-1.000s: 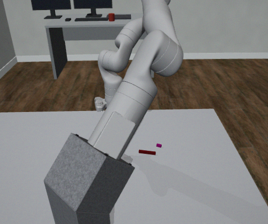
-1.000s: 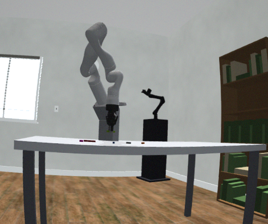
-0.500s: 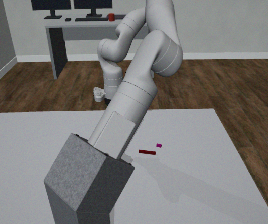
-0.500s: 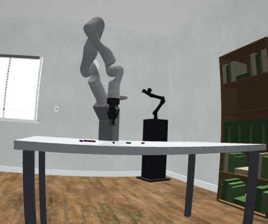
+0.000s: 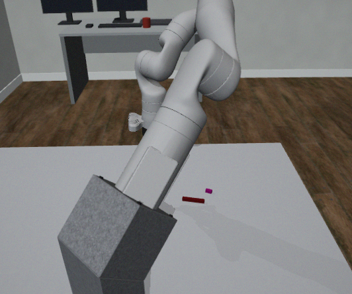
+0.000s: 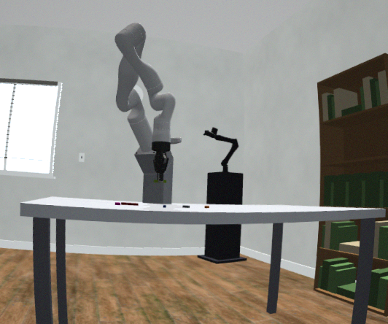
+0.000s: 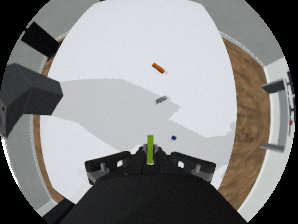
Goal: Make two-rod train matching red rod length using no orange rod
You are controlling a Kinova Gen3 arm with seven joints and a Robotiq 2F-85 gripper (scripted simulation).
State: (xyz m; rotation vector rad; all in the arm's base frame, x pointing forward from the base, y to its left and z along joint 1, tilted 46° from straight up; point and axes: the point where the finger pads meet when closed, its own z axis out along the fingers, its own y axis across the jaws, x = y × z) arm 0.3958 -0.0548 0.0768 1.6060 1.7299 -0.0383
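Note:
My gripper [image 6: 160,174] [image 7: 150,149] is shut on a lime rod [image 6: 156,181] [image 7: 150,148] and holds it well above the white table [image 5: 46,165] [image 6: 197,215]. In the top view the arm hides the gripper. The red rod [image 5: 193,199] [image 6: 129,203] lies flat on the table with the short magenta rod [image 5: 208,191] [image 6: 117,203] just beyond one end, a small gap between them. A blue rod [image 6: 164,206] [image 7: 173,139], a grey rod [image 6: 186,206] [image 7: 161,100] and an orange rod [image 6: 206,206] [image 7: 157,67] lie apart from each other further along the table.
The robot's grey pedestal [image 5: 112,232] [image 6: 157,193] stands at the table. Behind the table stands a black pedestal [image 6: 224,190] with a small dark arm. A bookshelf [image 6: 357,182] stands at the right wall.

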